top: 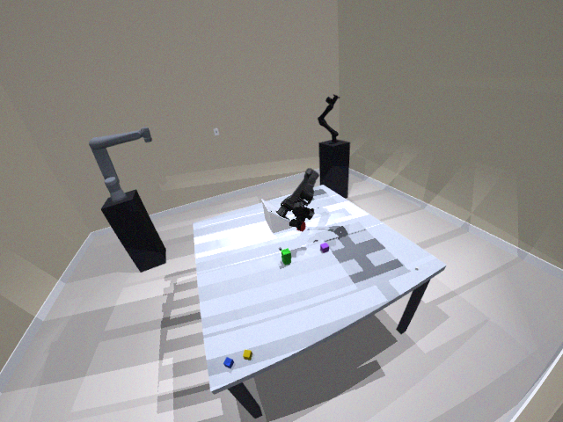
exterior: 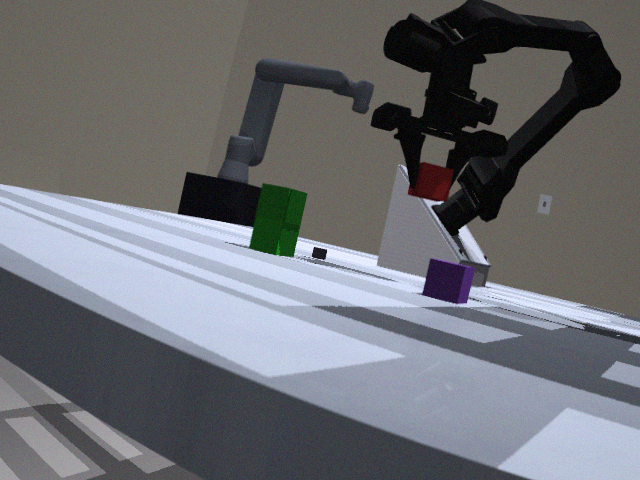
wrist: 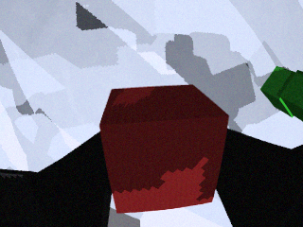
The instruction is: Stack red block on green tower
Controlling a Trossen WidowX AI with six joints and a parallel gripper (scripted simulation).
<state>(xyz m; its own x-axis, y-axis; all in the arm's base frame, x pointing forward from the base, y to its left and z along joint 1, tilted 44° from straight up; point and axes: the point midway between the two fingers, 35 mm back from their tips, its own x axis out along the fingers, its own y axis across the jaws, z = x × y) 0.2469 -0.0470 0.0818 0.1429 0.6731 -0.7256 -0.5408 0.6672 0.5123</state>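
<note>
Red block: plain glossy cube, clamped between half-closed jaws of gripper, held above the table, right of the upright green tower.

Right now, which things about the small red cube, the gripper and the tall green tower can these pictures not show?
- Gripper fingertips: wrist view, hidden behind the red cube.
- Green tower: wrist view, cut off by the right edge.
- Joints between the tower's blocks: top view, too small.
- Cube's far face: exterior view, turned away.

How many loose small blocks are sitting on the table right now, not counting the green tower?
3: purple block near the green tower; blue block and yellow block at the near edge. The red block is held aloft.
</note>
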